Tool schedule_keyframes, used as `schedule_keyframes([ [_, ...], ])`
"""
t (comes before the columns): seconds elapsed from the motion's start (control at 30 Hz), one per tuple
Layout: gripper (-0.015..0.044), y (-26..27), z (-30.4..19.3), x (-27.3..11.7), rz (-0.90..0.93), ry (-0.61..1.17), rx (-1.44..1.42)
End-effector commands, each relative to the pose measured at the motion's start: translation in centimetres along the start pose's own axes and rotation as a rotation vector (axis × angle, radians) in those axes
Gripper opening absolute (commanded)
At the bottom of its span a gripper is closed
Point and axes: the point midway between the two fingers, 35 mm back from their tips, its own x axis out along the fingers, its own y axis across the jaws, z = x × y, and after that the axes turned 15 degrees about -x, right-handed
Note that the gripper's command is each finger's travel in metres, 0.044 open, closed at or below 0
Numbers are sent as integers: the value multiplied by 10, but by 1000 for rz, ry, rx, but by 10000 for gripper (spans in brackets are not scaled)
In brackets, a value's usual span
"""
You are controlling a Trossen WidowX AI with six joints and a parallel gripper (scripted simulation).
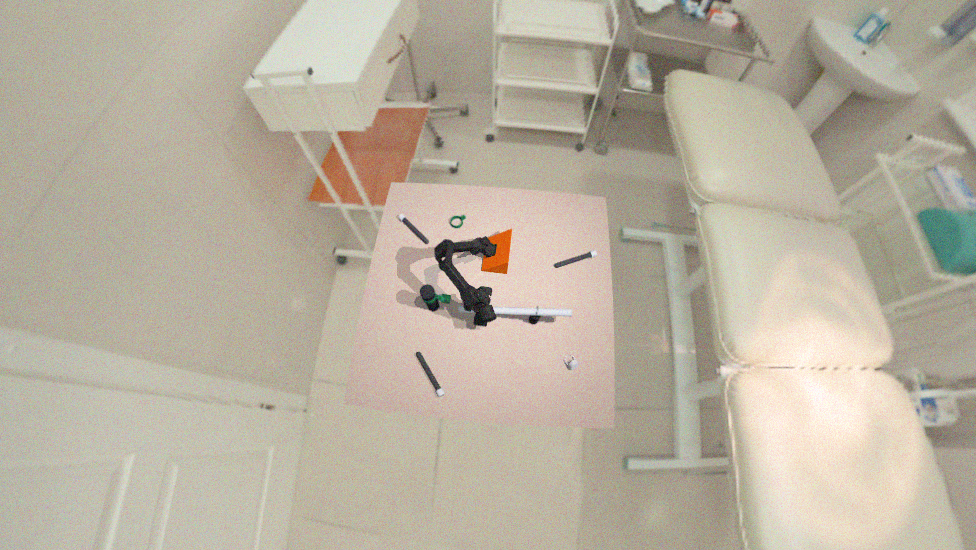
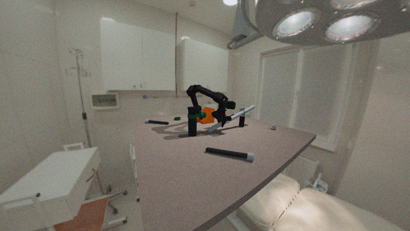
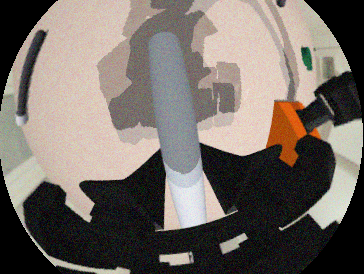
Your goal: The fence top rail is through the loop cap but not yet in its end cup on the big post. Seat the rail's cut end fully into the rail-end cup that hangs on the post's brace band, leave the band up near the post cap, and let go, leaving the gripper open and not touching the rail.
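The white-grey rail (image 1: 519, 311) (image 2: 237, 115) (image 3: 175, 100) slants down from the loop cap (image 2: 243, 116) on the small black post (image 1: 534, 319) (image 2: 241, 122). Its lower end is close to the table, below the green end cup (image 1: 443, 298) (image 2: 203, 114) and outside it; whether it touches the table I cannot tell. The cup hangs on the green brace band (image 2: 191, 116), high on the big black post (image 1: 428, 295) (image 2: 192, 127), near its cap. My gripper (image 2: 223, 122) (image 3: 180, 148) is shut on the rail near its lower part; the top view hides the fingertips.
An orange block (image 1: 500, 252) (image 2: 208, 115) (image 3: 281, 125) stands by the arm's base. A black bar (image 1: 428, 372) (image 2: 227, 153) (image 3: 31, 75) with a white end lies at the front; two more lie farther off. A green ring (image 1: 456, 217) (image 2: 177, 118) and a small pale piece (image 1: 571, 362) (image 2: 273, 127) lie apart.
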Motion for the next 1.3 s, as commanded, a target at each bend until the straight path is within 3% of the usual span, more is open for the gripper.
schedule_keyframes([
  [0.0,0,0,0,-5,5,-6,0],
  [0.67,0,-7,7,-85,165,-369,43],
  [1.27,0,-8,5,-81,150,-353,39],
])
